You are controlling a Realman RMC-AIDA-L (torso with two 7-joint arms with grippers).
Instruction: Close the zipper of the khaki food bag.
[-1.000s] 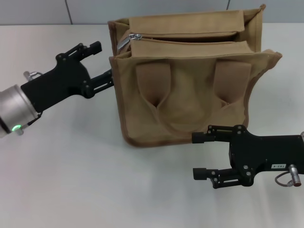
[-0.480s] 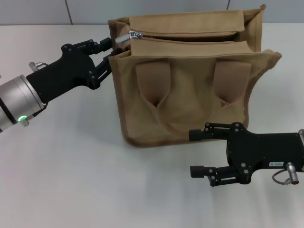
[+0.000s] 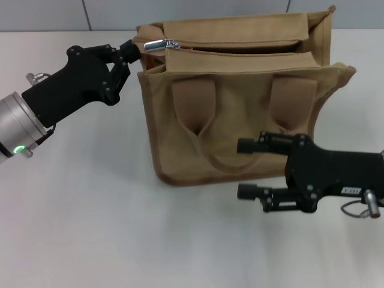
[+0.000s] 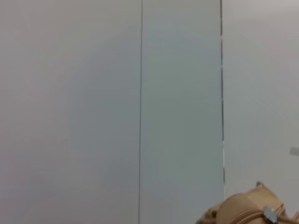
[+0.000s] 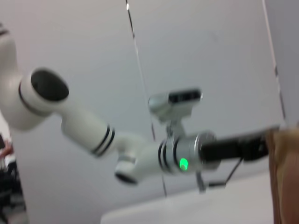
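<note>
Boxy tan canvas food bag (image 3: 240, 96) on white counter (image 3: 90, 228). Left claw (image 3: 133, 51) at fabric tab at zipper's end (image 3: 155, 44), grip unclear. Right claw (image 3: 247, 169) spread, beside bag's front. Right wrist view shows left arm's green light (image 5: 183, 163).

Bare table (image 3: 90, 204) around bag (image 3: 240, 108); right hand (image 3: 252, 168) against its front.
</note>
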